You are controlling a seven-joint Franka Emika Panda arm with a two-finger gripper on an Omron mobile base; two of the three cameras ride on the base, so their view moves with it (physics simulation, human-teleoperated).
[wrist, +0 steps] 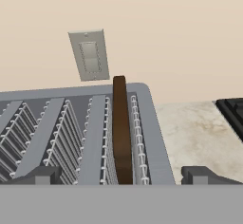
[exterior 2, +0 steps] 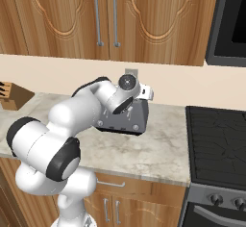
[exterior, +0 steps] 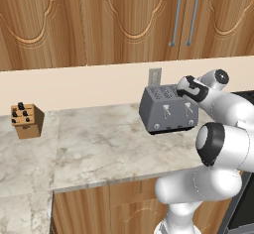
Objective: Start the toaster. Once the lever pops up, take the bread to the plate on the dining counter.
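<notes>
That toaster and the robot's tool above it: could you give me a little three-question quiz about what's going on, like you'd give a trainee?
1. True or false: the bread stands in the slot at the right end of the toaster in the hand view.
2. The tool is: A) closed on the bread, B) open above the toaster, C) pressing a lever.
3. What stands at the far left of the counter in the left base view?

Key: 1 true; 2 B; 3 the knife block.
</notes>
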